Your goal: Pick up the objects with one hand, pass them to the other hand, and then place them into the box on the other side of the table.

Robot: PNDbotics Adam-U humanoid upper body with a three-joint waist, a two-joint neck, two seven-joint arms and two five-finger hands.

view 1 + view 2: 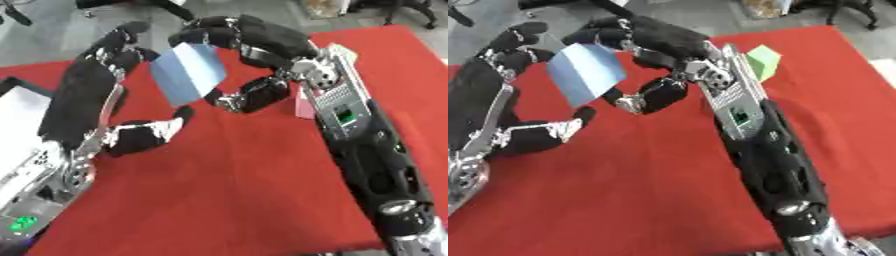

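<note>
A light-blue cube (187,73) hangs tilted above the red table (227,180). My right hand (249,42) reaches in from the right and pinches it, fingers curled over the top edge and thumb (249,96) under the lower right edge. My left hand (83,102) stands open just left of the cube, fingers (118,47) up by its top left corner and thumb (156,131) spread out below it. Whether the left fingers touch the cube I cannot tell.
A white box with a dark rim (17,95) sits at the table's left edge beside my left arm. A green cube (761,59) lies behind my right wrist, and a pink thing (304,107) shows beside that wrist. The far table edge meets grey floor.
</note>
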